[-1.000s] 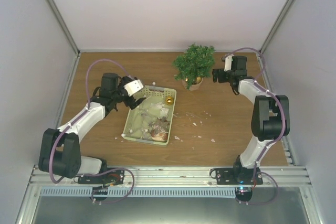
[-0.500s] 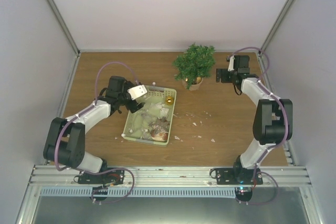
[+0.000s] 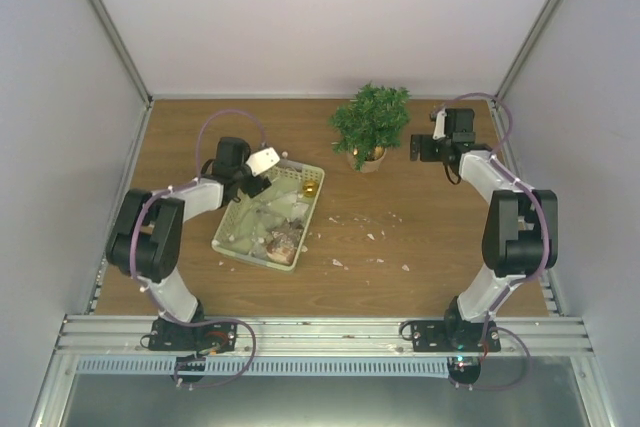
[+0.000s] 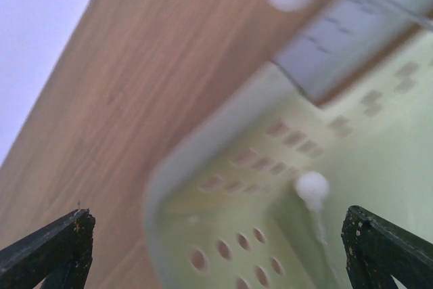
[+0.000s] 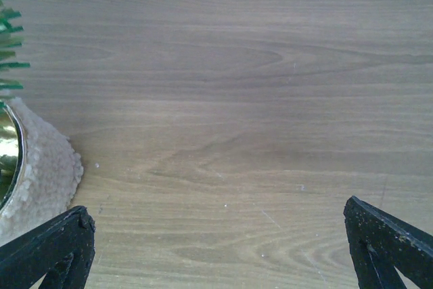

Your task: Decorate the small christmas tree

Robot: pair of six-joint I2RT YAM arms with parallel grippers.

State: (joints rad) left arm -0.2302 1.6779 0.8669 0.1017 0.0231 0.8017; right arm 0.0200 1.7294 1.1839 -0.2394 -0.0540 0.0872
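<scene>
The brown wooden table (image 3: pixel 440 237) is closed in by plain white walls (image 3: pixel 320 17) and grey metal corner posts (image 3: pixel 105 22). The small christmas tree (image 3: pixel 370 122) stands near the far edge, right of the centre. The pale yellow-green plastic basket (image 3: pixel 250 256) of ornaments lies left of the centre, a little askew. Small white crumbs (image 3: pixel 371 235) are scattered on the wood to its right. The left gripper (image 3: pixel 256 183) hangs over the far corner of the basket, its fingers spread wide and holding nothing. The right gripper (image 3: pixel 414 145), also spread wide, is low over the wood just beside the tree's pot. Open wood lies in the near right part and in the far left corner.
</scene>
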